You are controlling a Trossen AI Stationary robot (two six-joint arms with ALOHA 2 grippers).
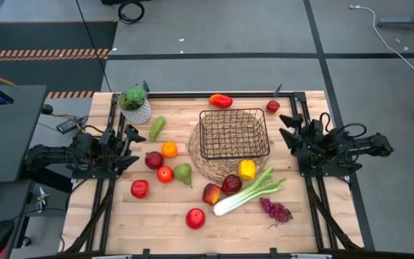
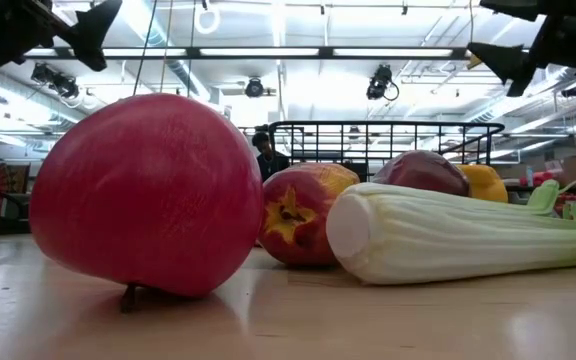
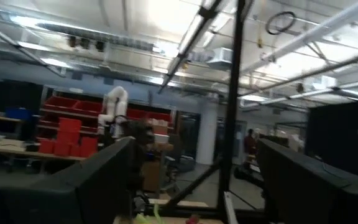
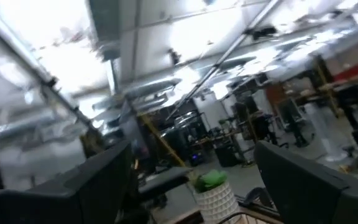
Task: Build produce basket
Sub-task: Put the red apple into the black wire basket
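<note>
The black wire basket (image 1: 233,134) stands on a round woven mat (image 1: 205,167) at the table's middle, with nothing in it that shows. Produce lies loose around it: a red pepper (image 1: 221,101) at the far edge, an orange (image 1: 169,149), a green pear (image 1: 183,173), red apples (image 1: 154,160) (image 1: 195,218), a yellow pepper (image 1: 246,169), celery (image 1: 250,193) and purple grapes (image 1: 276,210). My left gripper (image 1: 131,147) is raised at the table's left edge, open and holding nothing. My right gripper (image 1: 290,133) is raised at the right edge, also open and holding nothing.
A potted green plant in a white pot (image 1: 135,104) stands at the far left corner, close to my left arm. Black frame rails (image 1: 315,201) run along the table's left and right sides. Bare wood (image 1: 157,230) lies along the near edge.
</note>
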